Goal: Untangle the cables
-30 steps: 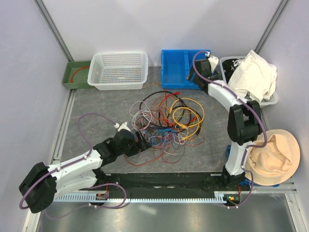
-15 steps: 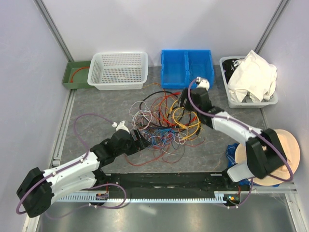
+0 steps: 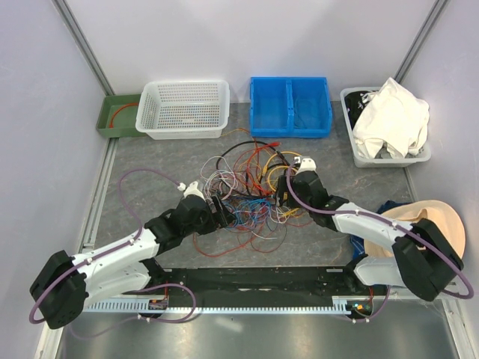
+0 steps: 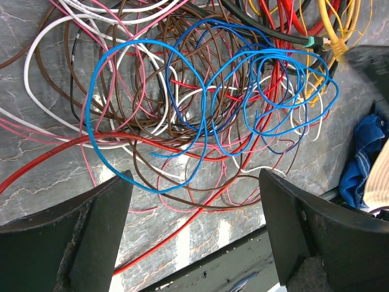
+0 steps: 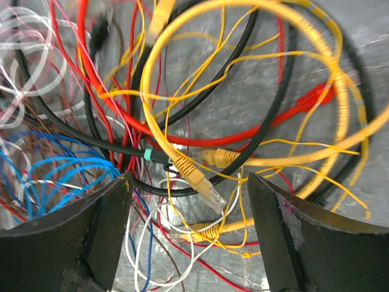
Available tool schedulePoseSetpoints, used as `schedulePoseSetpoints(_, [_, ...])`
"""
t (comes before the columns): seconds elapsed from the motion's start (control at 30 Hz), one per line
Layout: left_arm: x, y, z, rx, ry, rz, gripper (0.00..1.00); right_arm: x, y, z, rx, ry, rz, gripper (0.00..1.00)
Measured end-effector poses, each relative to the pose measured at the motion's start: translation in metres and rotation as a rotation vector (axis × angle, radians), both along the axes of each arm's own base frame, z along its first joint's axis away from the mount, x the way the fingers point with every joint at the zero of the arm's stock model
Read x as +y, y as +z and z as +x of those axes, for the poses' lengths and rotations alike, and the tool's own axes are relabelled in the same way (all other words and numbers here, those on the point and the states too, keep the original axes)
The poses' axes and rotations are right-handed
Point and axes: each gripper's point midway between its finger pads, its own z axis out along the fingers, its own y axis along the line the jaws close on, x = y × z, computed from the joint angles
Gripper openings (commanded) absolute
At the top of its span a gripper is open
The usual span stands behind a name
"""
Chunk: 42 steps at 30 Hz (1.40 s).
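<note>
Top external view: the left gripper (image 3: pixel 219 210) is wide open and empty at the left edge of the cables (image 3: pixel 254 183), a messy pile in the middle of the table (image 3: pixel 150 158). The right gripper (image 3: pixel 282 194) is wide open too, over the yellow loops (image 5: pixel 146 91) on the right. If one grabs many wires at once, pulling could make the knots tighter.
</note>
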Motion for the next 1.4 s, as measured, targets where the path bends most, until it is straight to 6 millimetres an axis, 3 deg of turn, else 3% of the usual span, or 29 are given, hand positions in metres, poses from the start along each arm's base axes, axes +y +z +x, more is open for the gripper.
schedulePoseSetpoints(0.1, [-0.001,0.001,0.000,0.000,-0.003,-0.005,0.91,0.006,-0.016,-0.003,0.029,0.035,-0.028,0.76])
schedulePoseSetpoints(0.23, [0.002,-0.001,-0.003,0.000,-0.003,-0.005,0.91,0.013,-0.036,-0.007,0.069,0.069,-0.057,0.48])
schedulePoseSetpoints(0.3, [0.003,0.000,-0.004,-0.007,-0.002,-0.012,0.91,0.016,-0.038,-0.009,0.070,0.083,-0.059,0.42])
schedulePoseSetpoints(0.37, [0.004,0.006,-0.004,-0.025,0.000,-0.027,0.91,0.023,-0.032,-0.010,0.049,0.102,-0.049,0.38])
schedulePoseSetpoints(0.47, [0.004,0.017,-0.003,-0.055,0.006,-0.052,0.91,0.035,-0.017,-0.015,0.002,0.139,-0.040,0.22])
schedulePoseSetpoints(0.53, [0.005,0.022,-0.002,-0.070,0.011,-0.062,0.91,0.042,-0.002,-0.017,-0.040,0.159,-0.025,0.09])
schedulePoseSetpoints(0.63, [0.008,0.027,-0.001,-0.091,0.024,-0.068,0.91,0.051,0.024,-0.020,-0.095,0.180,0.004,0.00])
schedulePoseSetpoints(0.73, [0.011,0.029,-0.001,-0.101,0.029,-0.062,0.91,0.057,0.053,-0.026,-0.147,0.193,0.032,0.00])
schedulePoseSetpoints(0.83, [0.016,0.034,0.000,-0.129,0.035,-0.056,0.93,0.069,0.091,-0.045,-0.204,0.246,0.082,0.00])
schedulePoseSetpoints(0.97, [0.018,0.056,0.005,-0.216,0.043,-0.089,0.95,0.086,0.150,-0.074,-0.286,0.332,0.174,0.00])
schedulePoseSetpoints(1.03, [0.018,0.077,0.010,-0.298,0.041,-0.127,0.96,0.092,0.171,-0.085,-0.307,0.367,0.211,0.00])
schedulePoseSetpoints(1.23, [0.016,0.164,0.020,-0.683,0.029,-0.319,0.96,0.100,0.200,-0.104,-0.293,0.443,0.277,0.00])
schedulePoseSetpoints(1.4, [0.012,0.197,0.027,-0.891,0.020,-0.360,0.94,0.109,0.214,-0.118,-0.257,0.500,0.342,0.00])
